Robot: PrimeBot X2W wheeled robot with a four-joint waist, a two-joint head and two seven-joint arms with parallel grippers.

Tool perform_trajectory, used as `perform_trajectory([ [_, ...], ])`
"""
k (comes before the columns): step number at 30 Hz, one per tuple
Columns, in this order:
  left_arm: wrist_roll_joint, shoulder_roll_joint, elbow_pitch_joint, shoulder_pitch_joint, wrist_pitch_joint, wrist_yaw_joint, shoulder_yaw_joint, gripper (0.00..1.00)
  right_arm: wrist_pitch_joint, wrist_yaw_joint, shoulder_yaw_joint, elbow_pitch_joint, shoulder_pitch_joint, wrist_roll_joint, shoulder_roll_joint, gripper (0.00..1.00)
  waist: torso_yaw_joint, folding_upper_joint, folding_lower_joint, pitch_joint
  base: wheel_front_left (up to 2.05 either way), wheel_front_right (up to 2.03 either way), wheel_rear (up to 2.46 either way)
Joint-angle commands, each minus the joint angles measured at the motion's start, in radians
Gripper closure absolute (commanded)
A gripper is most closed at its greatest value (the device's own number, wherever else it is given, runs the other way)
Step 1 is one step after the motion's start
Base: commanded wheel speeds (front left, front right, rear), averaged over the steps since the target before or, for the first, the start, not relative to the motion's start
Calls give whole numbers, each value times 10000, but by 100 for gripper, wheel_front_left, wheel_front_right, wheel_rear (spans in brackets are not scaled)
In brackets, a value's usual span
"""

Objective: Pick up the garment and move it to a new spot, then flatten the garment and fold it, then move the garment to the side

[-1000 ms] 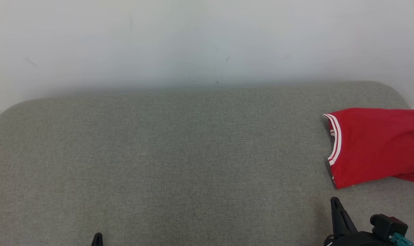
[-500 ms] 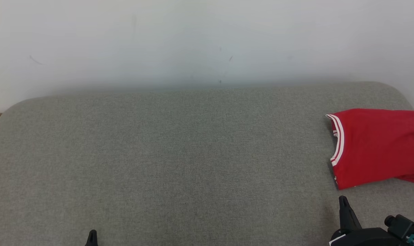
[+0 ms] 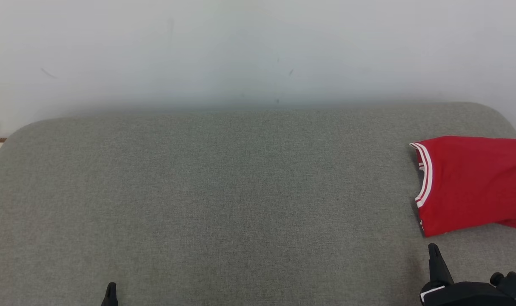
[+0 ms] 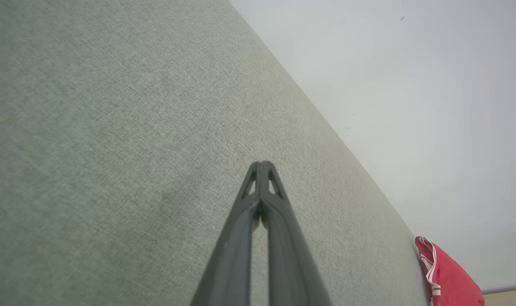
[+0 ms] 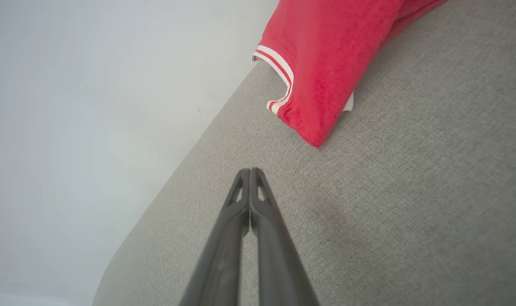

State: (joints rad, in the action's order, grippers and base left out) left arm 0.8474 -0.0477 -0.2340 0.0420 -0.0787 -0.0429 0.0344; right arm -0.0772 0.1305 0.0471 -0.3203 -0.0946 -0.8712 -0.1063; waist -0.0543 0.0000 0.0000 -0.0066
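Garment (image 5: 326,55) beyond right claw (image 5: 250,170), tips together, plain in wrist view

A grey, woven-fabric padded surface (image 3: 223,191) with rounded far corners stands against a pale wall (image 3: 240,51). On it, at its right end, lies a red garment (image 3: 474,182) with white-striped trim.

A plain, home-like room is suggested: a wide upholstered seat (image 3: 223,191), covered in grey woven fabric and rounded at the corners, is set against a bare white wall (image 3: 258,51) marked by faint scuffs, and a red shirt (image 3: 474,182) is laid at one end.
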Motion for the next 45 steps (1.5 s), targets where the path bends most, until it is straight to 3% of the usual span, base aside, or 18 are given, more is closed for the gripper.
perform_trajectory([
  [1, 264, -23, 51, 165, 33, -59, 84, 100, 71, 1, -66, 129, -262, -219, -7, 100, 4, 0, 0, 1, 0, 0, 0],
  [21, 2772, -28, -16, 375, 637, -352, 329, 100, 708, 2, -574, 269, -310, -2664, 167, 100, 148, 0, 0, 29, 0, 0, 0],
  [45, 5010, -31, -83, 555, 1189, -611, 547, 100, 1310, 3, -1048, 383, -390, -4858, 326, 100, 304, 0, 0, 59, 0, 0, 0],
])
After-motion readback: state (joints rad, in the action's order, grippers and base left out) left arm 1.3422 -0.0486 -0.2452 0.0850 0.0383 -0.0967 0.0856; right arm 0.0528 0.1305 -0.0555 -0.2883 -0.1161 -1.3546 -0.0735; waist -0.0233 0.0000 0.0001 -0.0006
